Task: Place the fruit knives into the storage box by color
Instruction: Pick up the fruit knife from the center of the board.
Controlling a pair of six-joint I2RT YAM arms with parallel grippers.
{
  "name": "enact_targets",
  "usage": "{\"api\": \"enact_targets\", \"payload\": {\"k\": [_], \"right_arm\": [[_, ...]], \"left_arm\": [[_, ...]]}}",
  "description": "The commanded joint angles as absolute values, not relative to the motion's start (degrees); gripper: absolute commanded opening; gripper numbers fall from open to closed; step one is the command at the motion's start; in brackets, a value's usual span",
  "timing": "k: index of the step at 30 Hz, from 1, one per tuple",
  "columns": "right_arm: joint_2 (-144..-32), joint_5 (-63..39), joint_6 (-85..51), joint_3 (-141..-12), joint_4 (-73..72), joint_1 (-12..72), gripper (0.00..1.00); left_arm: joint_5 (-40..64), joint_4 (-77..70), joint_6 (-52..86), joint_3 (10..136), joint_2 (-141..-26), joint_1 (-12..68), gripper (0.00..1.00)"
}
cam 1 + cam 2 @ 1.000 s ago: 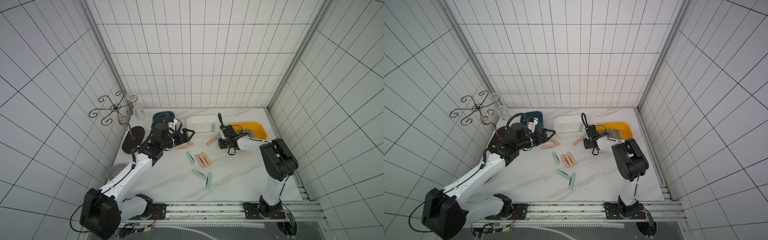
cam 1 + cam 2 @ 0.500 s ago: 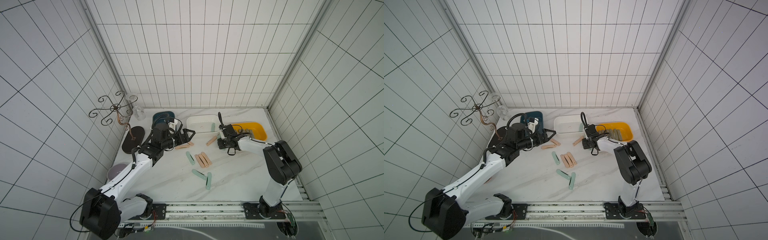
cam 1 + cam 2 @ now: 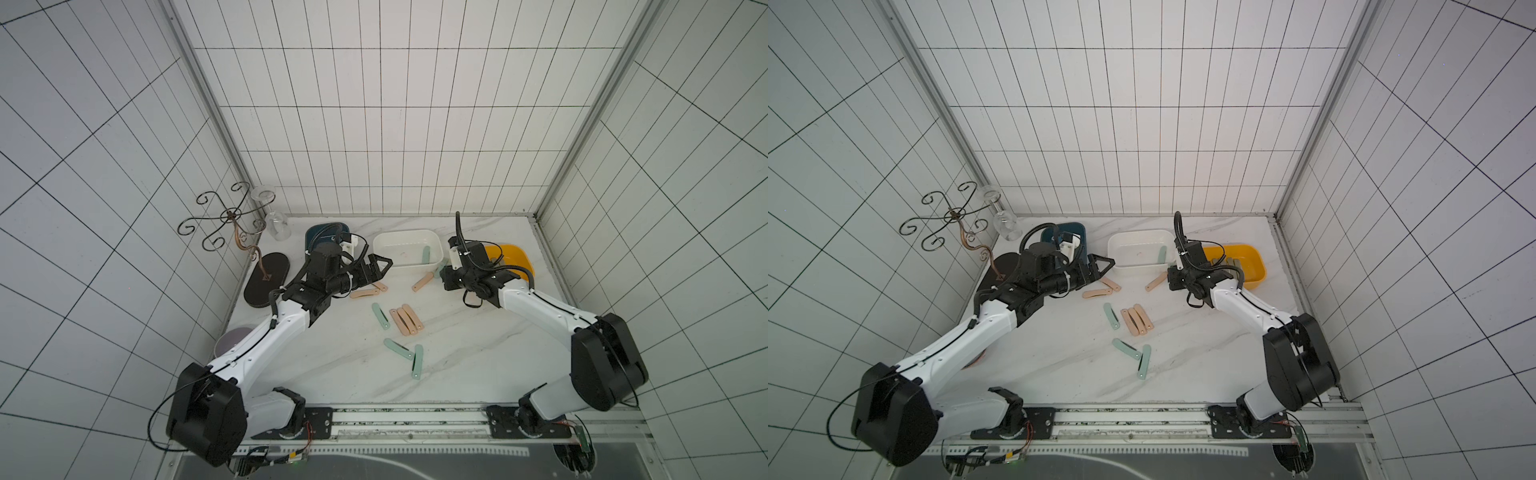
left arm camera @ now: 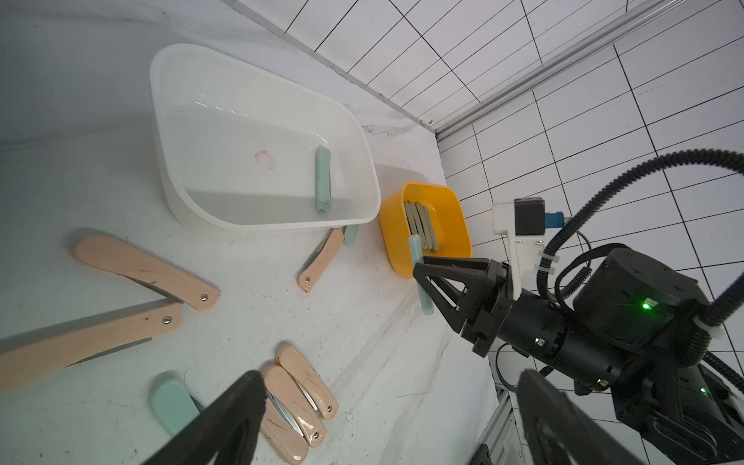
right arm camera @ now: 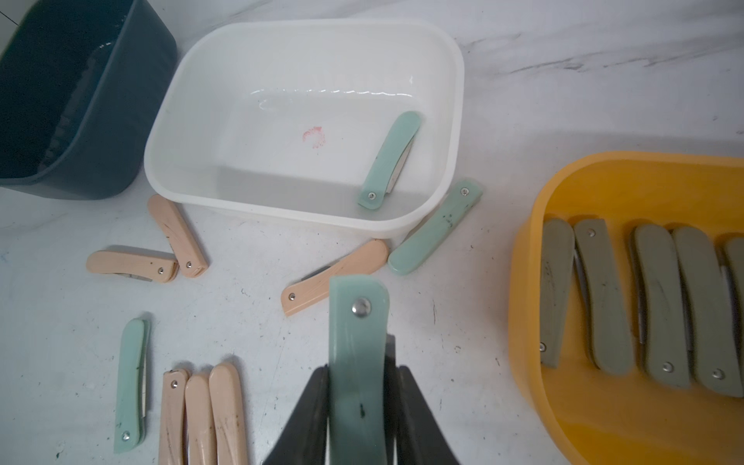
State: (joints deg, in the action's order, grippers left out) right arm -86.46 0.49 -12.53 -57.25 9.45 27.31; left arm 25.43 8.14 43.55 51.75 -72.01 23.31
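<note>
Transfer of 1 mint-green folded fruit knife (image 5: 356, 322) is in hand: the right gripper (image 5: 358, 372) is clenched on it at lower centre of the right wrist view, short of the white plastic tub (image 5: 282, 215) in the upper centre, where 1 matching mint knife (image 5: 388, 161) lies. Next, I judge, comes a carry over the rim, then release. The left gripper (image 4: 386, 422) gapes empty.

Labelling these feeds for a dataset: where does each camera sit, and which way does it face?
Top views: high at the front, looking down on the table; both arms show.
Left wrist: on the left arm, facing across its open left claw to the white box and right claw.
Right wrist: on the right arm, looking down past the right claw at its mint knife and the yellow box.
Shared: both wrist views show the white box.
</note>
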Motion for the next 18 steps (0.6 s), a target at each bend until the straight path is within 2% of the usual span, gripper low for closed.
{"api": "enact_targets", "payload": {"k": [1, 18], "right_arm": [[-88.3, -2.0, -13.3, -63.8, 11.3, 27.5, 0.27], [-116.3, -3.2, -14.3, -95.1, 12.3, 25.6, 0.27]], "left_arm": [[24.6, 5.9, 43.8, 54.1, -73.4, 23.6, 0.97], [24.2, 5.7, 43.2, 56.0, -75.9, 23.5, 0.97]]}}
